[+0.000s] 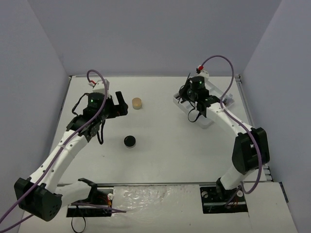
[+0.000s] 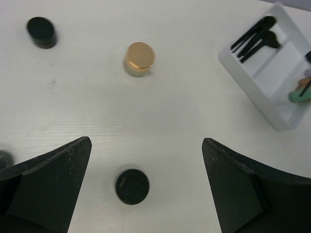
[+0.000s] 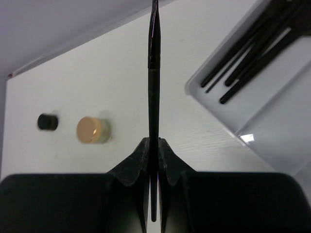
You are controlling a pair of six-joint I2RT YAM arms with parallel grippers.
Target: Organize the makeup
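Right gripper (image 3: 154, 153), jaws pinched shut on a thin black brush (image 3: 154, 73): in the right wrist view the shaft rises straight up the centre of the frame from between the fingers and leaves the top edge. White divided tray (image 3: 272, 131) fills the upper right of that view, with several more black brushes (image 3: 252, 53) lying slanted in its topmost compartment. Tan round jar (image 3: 92, 130) stands on the table (image 3: 194, 141) at left of centre.

Left gripper (image 2: 146, 143), jaws spread wide and holding nothing: in the left wrist view its two dark fingers (image 2: 53, 184) occupy the bottom corners. Near black pot (image 2: 132, 186) sits at bottom centre between them, touching neither. Far black pot (image 2: 41, 31) sits in the upper left corner, well apart from the jar at top centre. Small green object (image 2: 297, 96) lies in the tray at the right edge, apart from the brushes.

Overhead, the left gripper hovers at upper left just beside the jar; the right gripper is over the tray at upper right.
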